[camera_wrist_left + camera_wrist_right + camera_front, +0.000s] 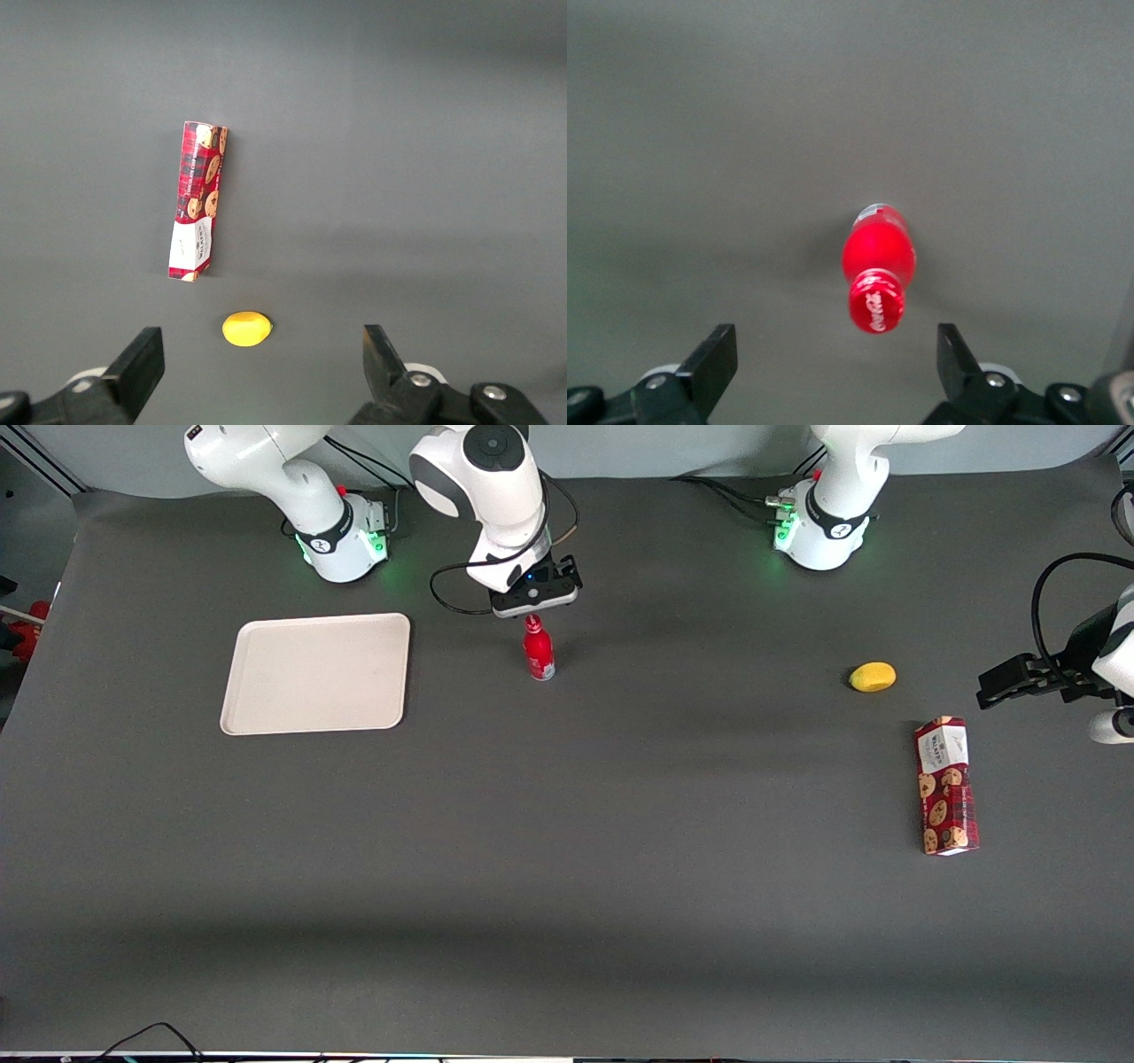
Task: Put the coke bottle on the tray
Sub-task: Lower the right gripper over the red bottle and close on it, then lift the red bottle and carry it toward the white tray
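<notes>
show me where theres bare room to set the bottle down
The tray is wholly bare. The mat between tray and bottle is free, as is the wide stretch nearer the front camera. The only clutter is the lemon and cookie box toward the parked arm's end. The open tool hovers above the bottle.
</notes>
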Robot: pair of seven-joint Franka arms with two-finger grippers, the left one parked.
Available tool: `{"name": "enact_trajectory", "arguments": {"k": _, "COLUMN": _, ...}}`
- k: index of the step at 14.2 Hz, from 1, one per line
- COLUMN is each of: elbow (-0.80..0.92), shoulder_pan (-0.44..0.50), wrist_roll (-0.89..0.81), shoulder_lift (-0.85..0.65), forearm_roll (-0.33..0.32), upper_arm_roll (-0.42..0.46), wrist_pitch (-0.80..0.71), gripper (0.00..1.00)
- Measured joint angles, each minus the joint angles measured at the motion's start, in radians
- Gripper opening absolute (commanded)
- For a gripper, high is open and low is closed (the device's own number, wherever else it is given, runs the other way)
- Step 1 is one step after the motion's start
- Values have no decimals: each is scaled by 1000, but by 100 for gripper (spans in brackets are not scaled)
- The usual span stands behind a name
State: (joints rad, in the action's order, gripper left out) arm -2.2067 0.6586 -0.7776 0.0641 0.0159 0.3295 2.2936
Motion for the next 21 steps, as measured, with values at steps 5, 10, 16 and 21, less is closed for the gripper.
{"name": "enact_trajectory", "arguments": {"k": 5, "elbow": -123, "shoulder_pan": 0, "wrist_roll": 0, "shoulder_lift": 5, "forearm_roll": -30, "upper_arm_roll": 0, "wrist_pitch": 168, "gripper": 100}}
{"name": "enact_trajectory", "arguments": {"k": 10, "elbow": -131, "shoulder_pan": -1, "wrist_roll": 0, "shoulder_lift": 24, "forearm_roll": -30, "upper_arm_roll": -1, "wrist_pitch": 179, "gripper": 100}}
{"name": "enact_trajectory", "arguments": {"k": 16, "elbow": -116, "shoulder_pan": -3, "wrist_roll": 0, "shoulder_lift": 58, "forearm_roll": -37, "upper_arm_roll": -10, "wrist_pitch": 187, "gripper": 95}}
{"name": "enact_trajectory", "arguments": {"k": 21, "elbow": -70, "shoulder_pan": -3, "wrist_roll": 0, "shoulder_lift": 103, "forearm_roll": -37, "upper_arm_roll": -13, "wrist_pitch": 188, "gripper": 80}}
